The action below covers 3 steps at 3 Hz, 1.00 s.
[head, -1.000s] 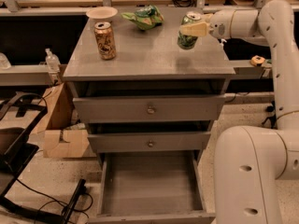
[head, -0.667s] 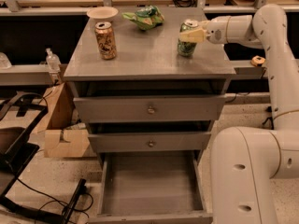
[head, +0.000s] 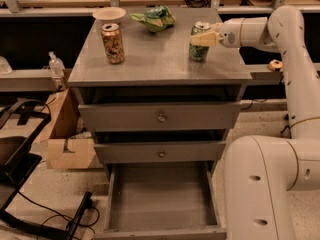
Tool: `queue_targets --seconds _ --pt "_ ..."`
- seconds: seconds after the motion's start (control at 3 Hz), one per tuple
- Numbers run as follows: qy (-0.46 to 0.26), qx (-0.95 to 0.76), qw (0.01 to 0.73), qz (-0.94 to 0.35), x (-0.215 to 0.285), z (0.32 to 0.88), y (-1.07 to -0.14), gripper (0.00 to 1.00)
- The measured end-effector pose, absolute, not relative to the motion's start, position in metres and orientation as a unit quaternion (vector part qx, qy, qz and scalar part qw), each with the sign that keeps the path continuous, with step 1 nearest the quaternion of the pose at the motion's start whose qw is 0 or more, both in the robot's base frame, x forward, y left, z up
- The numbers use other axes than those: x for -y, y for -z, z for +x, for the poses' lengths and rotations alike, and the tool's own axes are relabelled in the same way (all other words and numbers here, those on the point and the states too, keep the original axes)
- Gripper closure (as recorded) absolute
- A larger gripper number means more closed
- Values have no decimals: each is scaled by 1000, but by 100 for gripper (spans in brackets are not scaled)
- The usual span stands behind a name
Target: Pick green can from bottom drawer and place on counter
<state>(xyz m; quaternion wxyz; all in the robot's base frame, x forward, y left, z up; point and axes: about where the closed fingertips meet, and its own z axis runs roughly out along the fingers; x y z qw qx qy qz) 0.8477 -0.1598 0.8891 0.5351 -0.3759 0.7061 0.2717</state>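
Note:
The green can [head: 199,52] stands upright on the counter [head: 150,61], toward its right side. My gripper [head: 195,35] reaches in from the right and its fingers are opening around the can's upper part, with one cream finger [head: 204,39] lying across the can's front. The bottom drawer [head: 160,199] is pulled open below, and its grey floor is bare.
On the counter stand an orange-gold can [head: 113,43], a wrinkled green-and-white bag [head: 155,19] and a white bowl [head: 109,14]. Two shallower drawers [head: 160,116] are closed. My white base [head: 265,184] stands right of the open drawer. A cardboard box [head: 65,134] and black frame [head: 20,159] are at left.
The can was held slightly raised and tilted a second ago; it has come down and a little left and now stands upright on the counter, with the gripper still around it.

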Motion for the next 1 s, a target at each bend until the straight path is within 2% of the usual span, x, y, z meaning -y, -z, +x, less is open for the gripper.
queue_targets --seconds 0.67,1.0 --pt "-275 -706 532 -378 153 850 -885 15" --pt "-277 -706 531 -379 149 851 -883 0"
